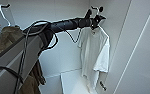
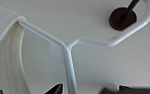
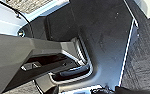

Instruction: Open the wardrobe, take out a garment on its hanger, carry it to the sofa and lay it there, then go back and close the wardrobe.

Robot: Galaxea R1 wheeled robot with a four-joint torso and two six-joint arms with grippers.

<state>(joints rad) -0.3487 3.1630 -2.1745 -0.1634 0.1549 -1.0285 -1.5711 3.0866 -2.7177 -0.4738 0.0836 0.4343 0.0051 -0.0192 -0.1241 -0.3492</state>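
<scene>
The wardrobe (image 1: 66,17) stands open in front of me, its white door (image 1: 143,50) swung out to the right. Inside on the right the garment (image 1: 93,52), a white T-shirt, hangs on the white hanger (image 1: 99,29), whose hook is over a dark rod (image 2: 131,7). My left arm reaches in, and its gripper (image 1: 97,21) is up at the hanger's neck. In the left wrist view the hanger (image 2: 66,50) runs down between two dark fingertips (image 2: 57,88) that stand apart, with the shirt's collar (image 2: 6,62) beside them. The left gripper (image 2: 86,90) is open around the hanger's stem.
An olive-brown jacket (image 1: 8,37) hangs at the left of the wardrobe under another white hanger hook (image 1: 3,15). A white shelf or ledge (image 1: 71,80) lies low inside. The right wrist view looks down on my dark base (image 3: 103,37) and grey carpet (image 3: 146,55).
</scene>
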